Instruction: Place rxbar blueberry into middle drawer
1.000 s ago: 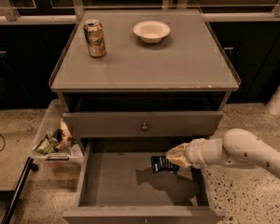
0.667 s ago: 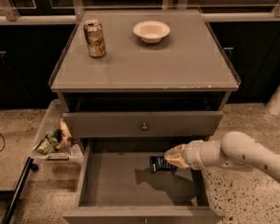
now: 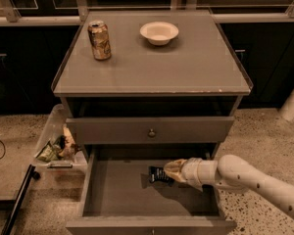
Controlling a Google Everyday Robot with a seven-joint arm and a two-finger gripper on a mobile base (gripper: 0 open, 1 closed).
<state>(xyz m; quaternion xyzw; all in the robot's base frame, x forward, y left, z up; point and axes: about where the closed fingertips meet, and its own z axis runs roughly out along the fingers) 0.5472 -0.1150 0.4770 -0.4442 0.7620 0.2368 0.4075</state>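
The arm point(image 3: 257, 179) is reaching in from the right, over the side wall of the open middle drawer point(image 3: 120, 192), and its pincer point(image 3: 171, 172) is hanging inside the drawer space, toward the back right. The pincer is clamping the rxbar blueberry point(image 3: 158, 175) by one end, so the dark wrapper is sticking out to the left and throwing a shadow on the plain grey floor below it; whether the bar is touching the floor I cannot tell. Above, the upper drawer with the small round knob point(image 3: 151, 132) is sitting closed. On the bench point(image 3: 186, 67), a tan drink can point(image 3: 99, 39) is standing upright near the back left and a pale bowl point(image 3: 159, 32) is resting well apart from it, toward the back middle. A clear bin point(image 3: 51, 131) of wrappers is lying on the speckled ground just left of the cabinet.
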